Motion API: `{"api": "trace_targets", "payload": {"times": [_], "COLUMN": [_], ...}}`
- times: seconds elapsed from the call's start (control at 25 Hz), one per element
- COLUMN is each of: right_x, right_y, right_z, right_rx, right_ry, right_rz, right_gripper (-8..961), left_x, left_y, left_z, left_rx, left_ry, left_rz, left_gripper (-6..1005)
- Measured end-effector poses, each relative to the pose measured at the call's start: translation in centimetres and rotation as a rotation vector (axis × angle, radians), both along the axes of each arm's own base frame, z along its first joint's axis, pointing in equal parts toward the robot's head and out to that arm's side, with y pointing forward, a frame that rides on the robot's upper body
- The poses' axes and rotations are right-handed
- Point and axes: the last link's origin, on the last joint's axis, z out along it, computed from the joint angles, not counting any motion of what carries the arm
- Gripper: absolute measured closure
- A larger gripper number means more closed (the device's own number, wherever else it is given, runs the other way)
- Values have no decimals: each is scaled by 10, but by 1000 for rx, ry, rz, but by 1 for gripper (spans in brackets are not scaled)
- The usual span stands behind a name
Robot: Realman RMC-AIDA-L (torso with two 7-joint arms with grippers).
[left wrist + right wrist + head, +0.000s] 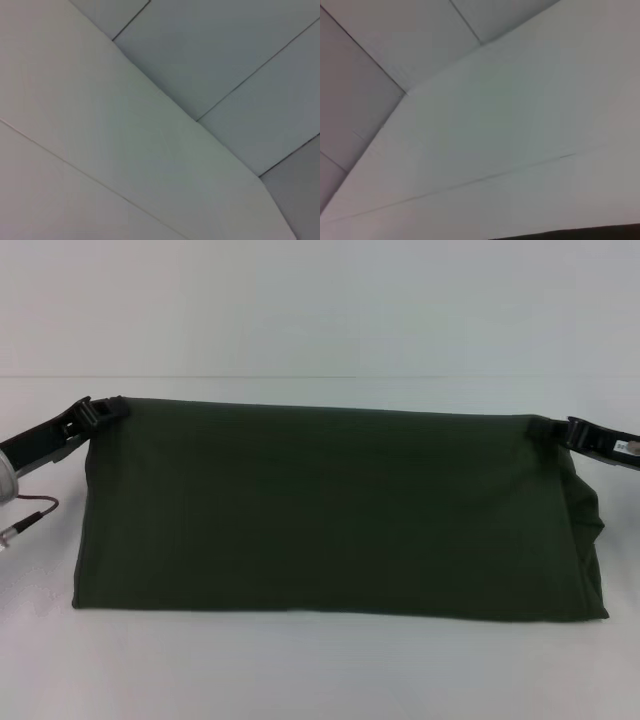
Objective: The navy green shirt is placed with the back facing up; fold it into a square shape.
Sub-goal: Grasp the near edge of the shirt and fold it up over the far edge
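Observation:
The navy green shirt (330, 510) hangs as a wide dark sheet in the head view, its top edge lifted and stretched between both grippers, its bottom edge resting on the white table (320, 670). My left gripper (108, 410) is shut on the shirt's top left corner. My right gripper (550, 428) is shut on the top right corner, where the cloth bunches and drapes down. No lettering shows on the shirt. The wrist views show only pale wall and ceiling panels; a dark strip that may be the shirt's edge (570, 234) lies at one border of the right wrist view.
A thin red cable (35, 508) hangs under my left arm at the left edge. White table surface runs in front of the shirt and a white wall stands behind it.

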Motion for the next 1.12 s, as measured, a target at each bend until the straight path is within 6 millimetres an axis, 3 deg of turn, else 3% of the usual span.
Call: {"api": "trace_targets", "payload": {"times": [0.28,1.12], "right_x": [-8,-13], "right_y": [12,21], "right_z": [-17,-30], "right_rx": [35,69], "right_ry": [-68,-85], "right_rz": [-19,-49], "right_gripper": [930,926], "left_x": [-1,8], "left_y": [7,11], "left_z": [-14,-32], "left_rx": [24,127], "left_ry": [75,106], "left_rz": [30,26], "left_gripper": [965,965]}}
